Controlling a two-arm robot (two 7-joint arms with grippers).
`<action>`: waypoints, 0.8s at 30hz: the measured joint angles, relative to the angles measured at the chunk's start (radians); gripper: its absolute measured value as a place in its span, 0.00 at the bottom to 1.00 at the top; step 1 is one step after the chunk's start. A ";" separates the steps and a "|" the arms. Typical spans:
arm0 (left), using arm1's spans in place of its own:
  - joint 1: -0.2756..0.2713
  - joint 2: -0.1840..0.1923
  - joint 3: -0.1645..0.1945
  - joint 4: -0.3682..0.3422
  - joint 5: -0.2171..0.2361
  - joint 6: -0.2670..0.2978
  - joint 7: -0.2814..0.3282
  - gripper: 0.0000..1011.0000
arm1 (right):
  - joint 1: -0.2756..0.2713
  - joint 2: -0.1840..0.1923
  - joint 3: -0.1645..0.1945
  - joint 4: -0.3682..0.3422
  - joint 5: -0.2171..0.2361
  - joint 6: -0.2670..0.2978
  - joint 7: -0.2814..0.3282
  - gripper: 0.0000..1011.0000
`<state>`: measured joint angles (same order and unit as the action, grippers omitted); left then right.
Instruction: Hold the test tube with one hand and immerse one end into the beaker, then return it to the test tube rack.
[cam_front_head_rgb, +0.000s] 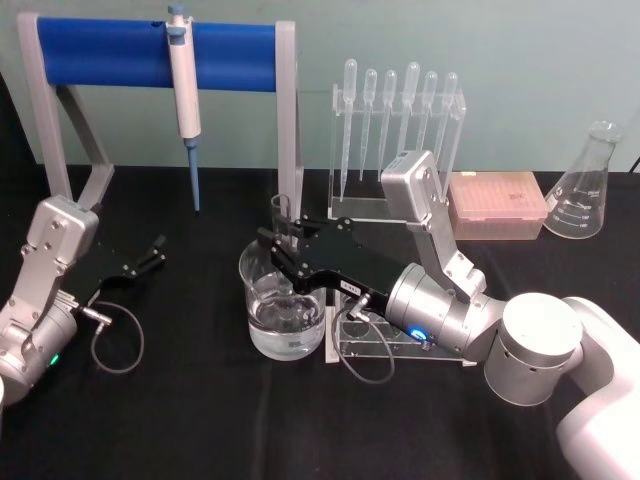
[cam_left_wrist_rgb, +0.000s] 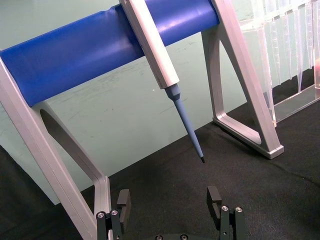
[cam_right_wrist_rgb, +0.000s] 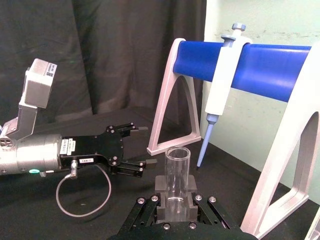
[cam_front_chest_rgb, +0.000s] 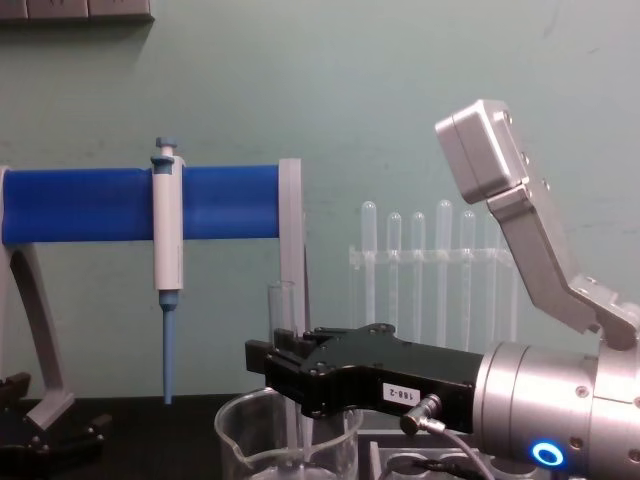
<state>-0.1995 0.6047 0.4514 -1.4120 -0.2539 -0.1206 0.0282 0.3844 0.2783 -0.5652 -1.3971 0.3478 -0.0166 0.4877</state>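
My right gripper (cam_front_head_rgb: 283, 252) is shut on the test tube (cam_front_head_rgb: 283, 212), a clear glass tube held upright with its open rim on top. It stands over the beaker (cam_front_head_rgb: 285, 318), which holds some clear liquid. In the chest view the test tube (cam_front_chest_rgb: 281, 310) runs down behind the right gripper (cam_front_chest_rgb: 272, 366) into the beaker (cam_front_chest_rgb: 245, 440); its lower end is hard to make out. The right wrist view shows the test tube (cam_right_wrist_rgb: 177, 172) clamped between the fingers. My left gripper (cam_front_head_rgb: 152, 254) rests open on the black table at the left, apart from everything, and also appears as the left gripper (cam_left_wrist_rgb: 169, 202).
A blue-and-white pipettor (cam_front_head_rgb: 184, 95) hangs on a blue-bar stand (cam_front_head_rgb: 100, 52) behind the beaker. A clear pipette rack (cam_front_head_rgb: 400, 130), a pink box (cam_front_head_rgb: 497, 205) and a conical flask (cam_front_head_rgb: 590, 185) stand at the back right. A clear tube rack (cam_front_head_rgb: 375, 345) sits under my right wrist.
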 joint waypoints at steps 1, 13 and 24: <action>0.000 0.000 0.000 0.000 0.000 0.000 0.000 0.99 | 0.000 0.000 0.000 0.000 0.000 0.000 0.000 0.22; 0.000 0.000 0.000 0.000 0.000 0.000 0.000 0.99 | 0.000 0.000 0.000 0.000 0.000 0.000 0.000 0.23; 0.000 0.000 0.000 0.000 0.000 0.000 0.000 0.99 | 0.000 0.000 0.000 0.000 0.000 0.000 0.000 0.22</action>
<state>-0.1995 0.6046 0.4514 -1.4120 -0.2539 -0.1206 0.0283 0.3843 0.2783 -0.5652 -1.3971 0.3478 -0.0166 0.4878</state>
